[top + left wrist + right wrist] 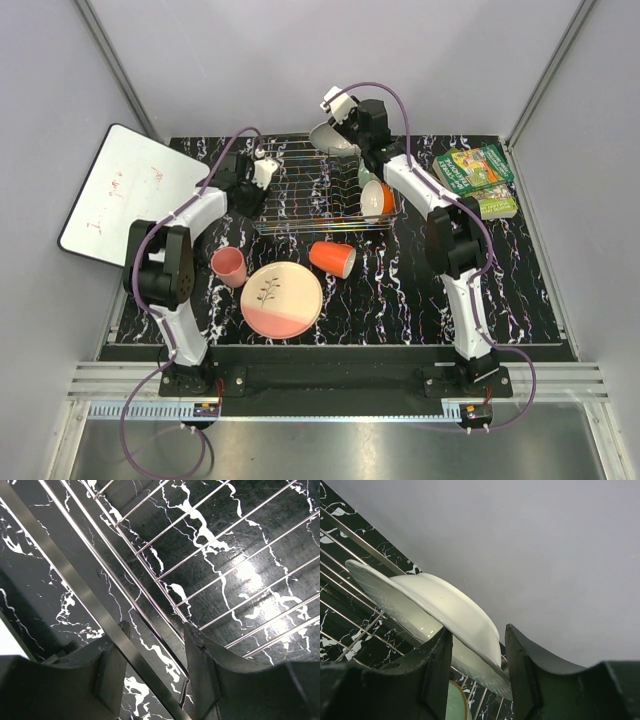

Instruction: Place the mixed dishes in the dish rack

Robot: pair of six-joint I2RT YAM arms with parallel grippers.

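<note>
The dish rack (pixel 300 222) stands at the table's back middle. In it an orange-and-white bowl (pixel 378 201) stands on edge, with a pale green bowl (pixel 364 176) behind it. A white plate (pixel 330 137) leans tilted at the rack's far edge. My right gripper (pixel 338 120) is at it. In the right wrist view the right gripper (pixel 479 630) is open, with the plate's rim (pixel 445 605) between the jaws. My left gripper (pixel 262 175) is open, and its jaws straddle the rack's left rim bar (pixel 75 580). An orange mug (pixel 332 258) lies on its side. A pink cup (pixel 229 266) and a pink plate (pixel 281 298) sit in front.
A whiteboard (pixel 130 195) leans at the left edge of the table. Green-covered books (pixel 480 175) lie at the back right. Grey walls close in the back and both sides. A pale bowl edge (pixel 455 702) shows under my right fingers.
</note>
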